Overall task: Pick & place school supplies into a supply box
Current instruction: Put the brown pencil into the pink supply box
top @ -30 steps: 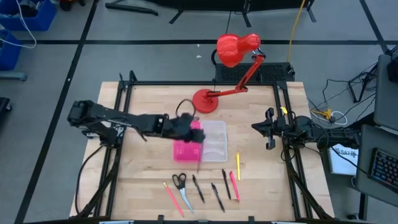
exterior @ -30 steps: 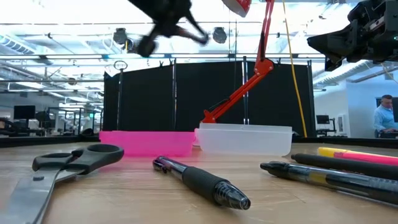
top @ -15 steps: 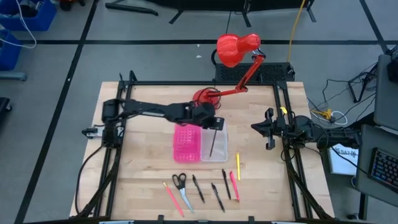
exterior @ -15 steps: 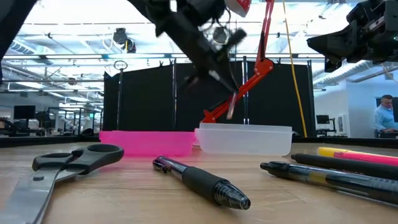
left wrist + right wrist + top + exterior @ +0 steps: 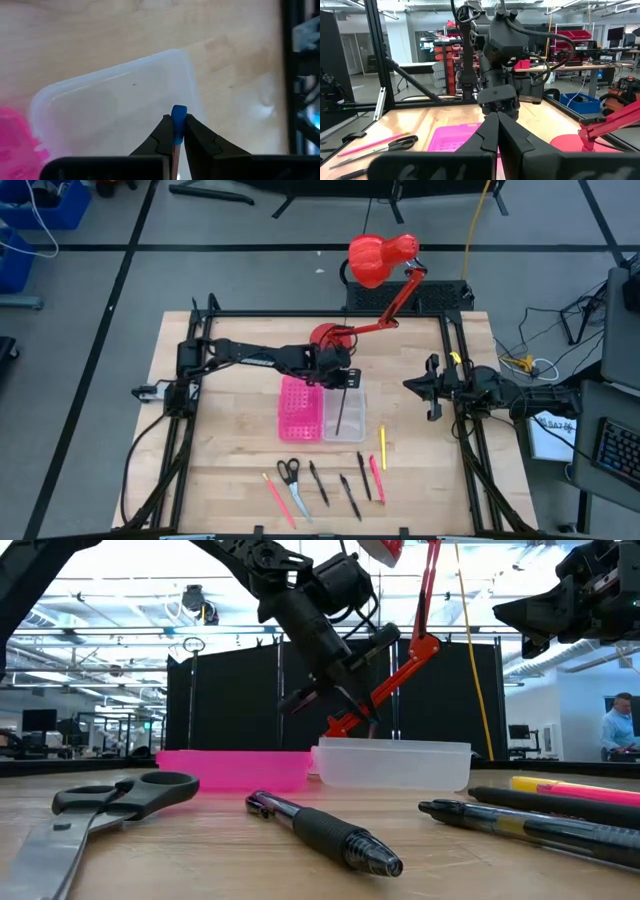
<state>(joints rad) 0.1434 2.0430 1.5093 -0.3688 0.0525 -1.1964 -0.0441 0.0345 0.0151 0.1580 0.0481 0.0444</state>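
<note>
The supply box lies mid-table: pink dotted lid half [image 5: 300,409], clear tray [image 5: 352,416] joined on its right. My left gripper [image 5: 343,383] hovers over the tray's far part and is shut on a thin dark pencil [image 5: 340,413] that slants down over the tray. In the low view my left gripper [image 5: 345,705] sits just above the tray [image 5: 395,765]. Scissors [image 5: 291,480], a pink pencil [image 5: 277,496], black pens [image 5: 349,495], a pink pen [image 5: 377,478] and a yellow pencil [image 5: 382,446] lie flat near the near edge. My right gripper [image 5: 432,388] waits shut at the table's right. My left gripper pinches the pencil between its two fingers [image 5: 162,136] just below its blue-capped end [image 5: 178,112], which sticks out past the fingertips. It comes from above, slanting. The pencil hangs tilted below the fingers over the clear tray [image 5: 115,105]; whether its lower end touches the tray, I cannot tell.
A red desk lamp stands with its base [image 5: 330,340] just beyond the box and its head [image 5: 378,258] past the far edge. Black frame rails [image 5: 452,370] line the table's sides. Bare wood lies left of the box and between box and right gripper.
My left gripper, carrying the pencil, has swung from above the pink lid half toward the table's right and far edge to above the clear tray, then come well down. The pencil now slants over the tray. The right arm has kept still.
</note>
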